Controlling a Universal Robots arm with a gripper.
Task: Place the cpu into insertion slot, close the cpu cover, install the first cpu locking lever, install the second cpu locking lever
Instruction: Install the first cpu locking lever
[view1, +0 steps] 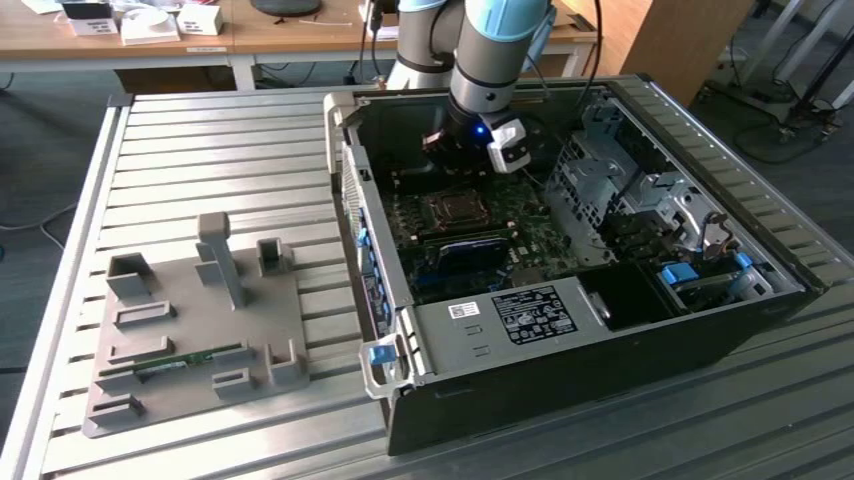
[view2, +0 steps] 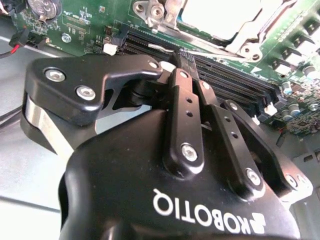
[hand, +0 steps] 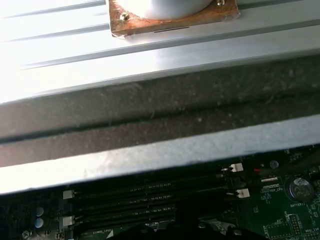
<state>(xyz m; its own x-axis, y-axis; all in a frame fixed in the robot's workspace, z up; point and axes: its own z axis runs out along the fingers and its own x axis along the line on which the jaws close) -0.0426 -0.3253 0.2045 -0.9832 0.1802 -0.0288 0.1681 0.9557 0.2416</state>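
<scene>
A slatted metal table (view1: 200, 150) is filling most of the exterior view, and an open computer case (view1: 561, 390) is lying on it in the right half of the frame. A grey parts fixture (view1: 187, 390) is sitting at lower left, well apart from the case. The robot arm (view1: 501, 40) is coming down from the top centre into the case's upper part.

Inside, the green motherboard (view1: 545, 240) is lying flat. In the second wrist view its long black memory slots (view2: 225, 70) are running on a diagonal from upper left to lower right; in the first wrist view they (hand: 125, 205) are lying across the bottom of the frame, below the case's dark wall.

The gripper (view1: 451, 158) is hanging just beside the insertion slot (view1: 451, 212), which is sitting centre frame in the exterior view. In the second wrist view the gripper (view2: 181, 56) is showing its fingers (view2: 187, 115) drawn together at the tips. Nothing is showing between them, and I cannot tell whether they are pinching anything.

At the top of that view the cpu cover (view2: 247, 32) is lying as a metal frame around the cpu (view2: 215, 17). The cpu is sitting flat in the slot, pale top facing up. Being square, it has no long axis; its near edge is running parallel to the memory slots.
</scene>
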